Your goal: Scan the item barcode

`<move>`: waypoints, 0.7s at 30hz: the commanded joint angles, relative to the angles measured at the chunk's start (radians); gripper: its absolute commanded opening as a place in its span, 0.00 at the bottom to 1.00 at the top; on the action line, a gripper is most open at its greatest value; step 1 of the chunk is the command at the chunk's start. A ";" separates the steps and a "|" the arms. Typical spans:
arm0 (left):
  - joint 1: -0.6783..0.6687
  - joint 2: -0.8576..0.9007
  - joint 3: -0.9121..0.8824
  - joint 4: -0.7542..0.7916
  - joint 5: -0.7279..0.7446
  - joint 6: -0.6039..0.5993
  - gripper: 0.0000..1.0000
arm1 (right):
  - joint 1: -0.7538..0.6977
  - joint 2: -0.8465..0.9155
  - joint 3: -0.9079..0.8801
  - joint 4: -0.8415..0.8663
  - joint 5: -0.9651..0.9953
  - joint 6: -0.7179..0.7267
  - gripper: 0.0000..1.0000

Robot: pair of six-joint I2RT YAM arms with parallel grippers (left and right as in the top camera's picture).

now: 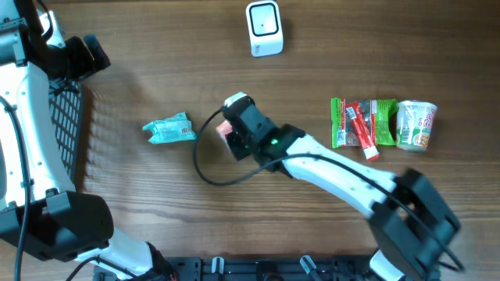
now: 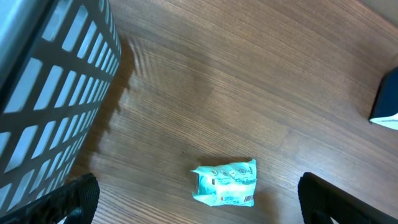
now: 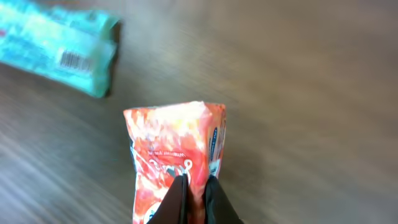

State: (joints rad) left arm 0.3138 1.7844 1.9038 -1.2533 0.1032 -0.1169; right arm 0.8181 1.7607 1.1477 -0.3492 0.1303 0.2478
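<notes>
One teal packet (image 1: pixel 169 130), one orange pouch (image 3: pixel 174 149), one red stick (image 1: pixel 361 129), one noodle cup (image 1: pixel 414 125), one scanner (image 1: pixel 264 28), one basket (image 1: pixel 66 125); green packs (image 1: pixel 385 121), maybe two

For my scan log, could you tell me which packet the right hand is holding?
The orange-red packet, pinched in the right hand; the teal packet and the green packets lie free on the table.

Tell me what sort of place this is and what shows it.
Probably a mock shop checkout: a white scanner on the wooden table, packaged groceries lined up in a row, a mesh basket, and an orange packet gripped in the right pincer.
</notes>
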 commanded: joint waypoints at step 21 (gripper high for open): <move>0.005 0.000 -0.003 0.001 0.012 0.005 1.00 | 0.166 0.201 -0.010 -0.142 0.699 -0.039 0.04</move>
State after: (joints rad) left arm 0.3138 1.7844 1.9038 -1.2530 0.1032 -0.1169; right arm 0.9829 1.9614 1.1446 -0.4934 0.8391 0.1818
